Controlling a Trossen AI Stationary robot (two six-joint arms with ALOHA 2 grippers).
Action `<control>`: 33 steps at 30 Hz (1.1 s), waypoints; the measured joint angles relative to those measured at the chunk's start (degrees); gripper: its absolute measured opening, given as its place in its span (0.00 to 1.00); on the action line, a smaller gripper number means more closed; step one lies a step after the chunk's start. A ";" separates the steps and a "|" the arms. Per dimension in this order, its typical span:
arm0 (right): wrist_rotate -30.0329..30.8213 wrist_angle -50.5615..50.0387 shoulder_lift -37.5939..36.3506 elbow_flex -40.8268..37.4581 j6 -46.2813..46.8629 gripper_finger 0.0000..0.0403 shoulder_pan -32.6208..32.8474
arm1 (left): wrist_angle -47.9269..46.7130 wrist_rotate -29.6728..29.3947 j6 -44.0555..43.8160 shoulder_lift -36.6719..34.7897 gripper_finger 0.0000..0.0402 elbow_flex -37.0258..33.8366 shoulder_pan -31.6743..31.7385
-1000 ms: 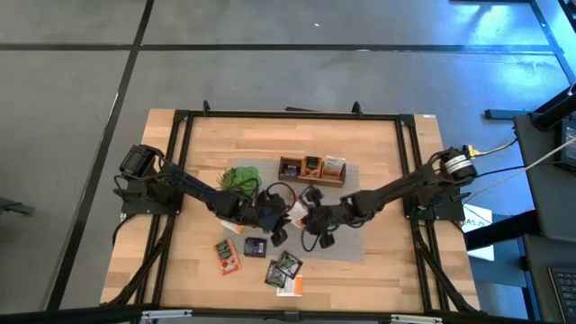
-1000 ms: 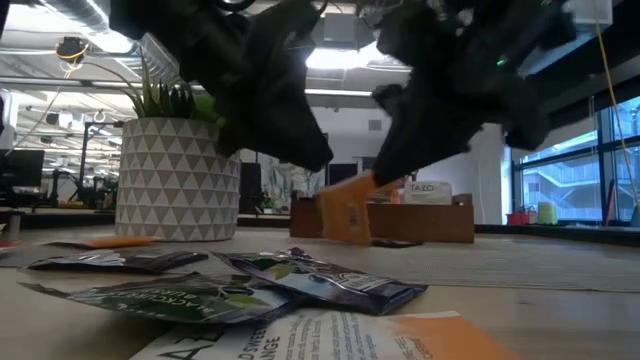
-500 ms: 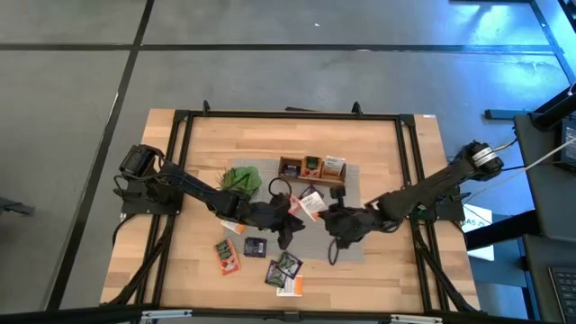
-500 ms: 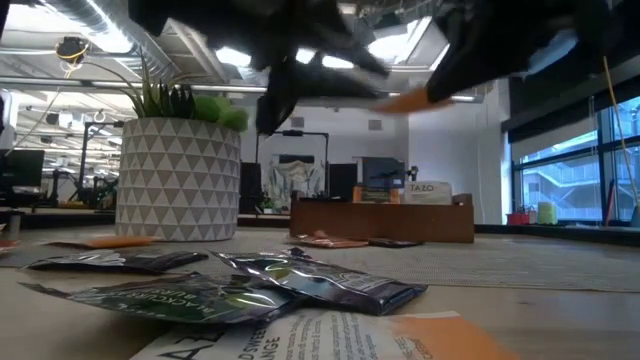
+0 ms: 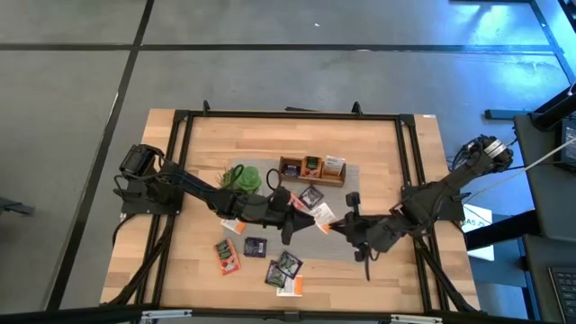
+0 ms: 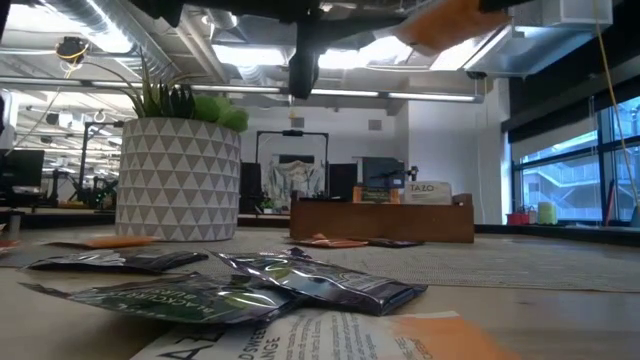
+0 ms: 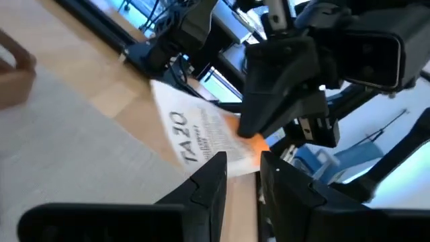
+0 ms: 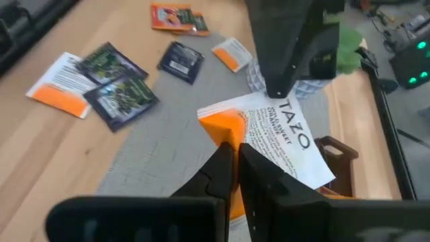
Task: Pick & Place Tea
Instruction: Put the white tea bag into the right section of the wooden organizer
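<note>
1. Both arms meet over the middle of the bench [image 5: 378,153], a pale wood-grain top in a black frame, with a grey woven mat [image 5: 351,236] under them.
2. One white-and-orange sachet [image 5: 321,216], flat and square with printed lettering, hangs in the air between the two pincers, clear of the mat.
3. Right pincer [image 5: 335,225]: closed on the sachet's orange corner; in the right wrist view the two dark fingers pinch that orange edge [image 8: 228,131].
4. Left pincer [image 5: 304,212]: it reaches in from the 9 o'clock side. In the right wrist view its dark tip [image 8: 285,64] sits at the sachet's white edge, and the left wrist view shows its fingers [image 7: 208,185] part open, with the same packet [image 7: 201,134] just beyond their tips. They do not clamp it.
5. Wooden box [image 5: 311,168], brown and three-celled, stands at 12 o'clock of the meeting point with packets upright in its cells.
6. Potted plant [image 5: 241,179], green tuft in a white pot with a triangle pattern, sits at 10 o'clock just beside the left arm.
7. Loose sachets lie flat toward 7 o'clock: an orange-red one [image 5: 228,255], a dark purple one [image 5: 256,246], glossy dark-and-green ones [image 5: 286,266] and a white-and-orange one [image 5: 290,285] at the near edge.
8. One dark sachet [image 5: 311,195] lies on the mat just below the box.
</note>
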 joint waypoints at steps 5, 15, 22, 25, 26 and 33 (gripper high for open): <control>2.71 0.04 -0.22 0.00 0.00 0.07 1.60 | 0.00 4.23 -9.31 0.00 0.22 0.00 0.06; 3.19 -1.15 -0.20 0.00 1.47 0.07 1.78 | -0.04 1.84 -18.12 0.00 0.22 0.00 -0.09; 5.78 -1.99 -0.20 0.02 0.21 0.07 1.78 | -0.18 0.62 -20.01 0.00 0.22 0.00 -0.09; 6.62 -1.97 -0.20 0.02 -0.31 0.07 1.76 | -0.24 0.62 -20.26 0.00 0.22 0.00 -0.09; 6.63 -1.97 -0.20 0.02 -0.29 0.07 1.74 | -0.24 0.60 -20.26 0.00 0.22 0.00 -0.15; 8.27 -1.86 -0.20 0.02 -0.44 0.07 1.74 | -0.42 -2.29 -20.26 0.00 0.22 0.00 -0.38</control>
